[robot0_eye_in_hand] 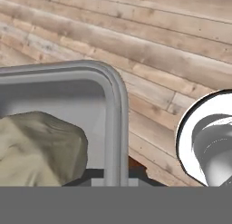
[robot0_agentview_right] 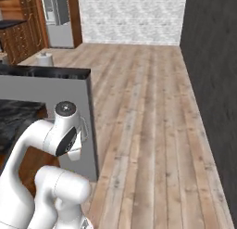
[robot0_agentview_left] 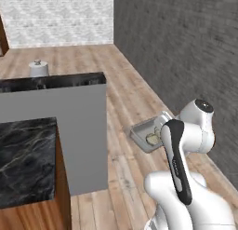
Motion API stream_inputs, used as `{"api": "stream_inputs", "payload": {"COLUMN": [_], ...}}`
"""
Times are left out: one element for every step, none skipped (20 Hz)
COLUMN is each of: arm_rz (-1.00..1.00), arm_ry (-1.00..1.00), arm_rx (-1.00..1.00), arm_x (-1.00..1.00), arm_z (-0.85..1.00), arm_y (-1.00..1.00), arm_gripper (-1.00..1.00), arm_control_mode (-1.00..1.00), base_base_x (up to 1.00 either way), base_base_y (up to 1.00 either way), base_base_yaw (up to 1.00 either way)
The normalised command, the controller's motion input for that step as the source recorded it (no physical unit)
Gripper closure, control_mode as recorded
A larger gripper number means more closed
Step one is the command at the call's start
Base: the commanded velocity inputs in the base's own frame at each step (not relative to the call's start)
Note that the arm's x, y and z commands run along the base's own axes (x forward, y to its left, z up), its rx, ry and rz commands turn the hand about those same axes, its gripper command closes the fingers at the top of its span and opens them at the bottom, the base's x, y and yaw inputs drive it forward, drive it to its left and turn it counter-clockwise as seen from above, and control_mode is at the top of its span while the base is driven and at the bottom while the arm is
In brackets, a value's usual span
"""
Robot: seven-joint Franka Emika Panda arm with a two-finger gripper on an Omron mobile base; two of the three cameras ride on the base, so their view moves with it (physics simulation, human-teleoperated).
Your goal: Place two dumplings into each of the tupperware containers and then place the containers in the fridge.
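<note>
The grey tupperware container [robot0_agentview_left: 145, 133] hangs tilted in the air above the wooden floor [robot0_agentview_left: 130, 98], a pale dumpling [robot0_agentview_left: 152, 139] inside it, with the end effector clamped shut on its rim. Up close, the dumpling [robot0_eye_in_hand: 38, 148] lies against the container's rounded wall [robot0_eye_in_hand: 115, 109]. To the left stands the dark marble surface [robot0_agentview_left: 25, 159].
</note>
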Motion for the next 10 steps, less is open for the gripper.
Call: {"api": "stream_inputs", "payload": {"arm_rz": [0.0, 0.0, 0.0, 0.0, 0.0, 0.0, 0.0, 0.0, 0.0, 0.0], "arm_ry": [0.0, 0.0, 0.0, 0.0, 0.0, 0.0, 0.0, 0.0, 0.0, 0.0], "arm_rx": [0.0, 0.0, 0.0, 0.0, 0.0, 0.0, 0.0, 0.0, 0.0, 0.0], "arm_x": [0.0, 0.0, 0.0, 0.0, 0.0, 0.0, 0.0, 0.0, 0.0, 0.0], "arm_z": [0.0, 0.0, 0.0, 0.0, 0.0, 0.0, 0.0, 0.0, 0.0, 0.0], "arm_y": [0.0, 0.0, 0.0, 0.0, 0.0, 0.0, 0.0, 0.0, 0.0, 0.0], "arm_gripper": [1.0, 1.0, 1.0, 1.0, 1.0, 1.0, 1.0, 1.0, 1.0, 1.0], "arm_control_mode": [1.0, 1.0, 1.0, 1.0, 1.0, 1.0, 1.0, 1.0, 1.0, 1.0], "base_base_x": [0.71, 0.71, 0.74, 0.81, 0.86, 0.88, 0.91, 1.0, 1.0, 1.0], "base_base_y": [-1.0, -1.0, -1.0, -1.0, -1.0, -1.0, -1.0, -1.0, -0.8, -0.69], "base_base_yaw": [-0.04, -0.04, -0.03, -0.02, 0.0, 0.0, 0.0, 0.0, 0.0, 0.0]}}
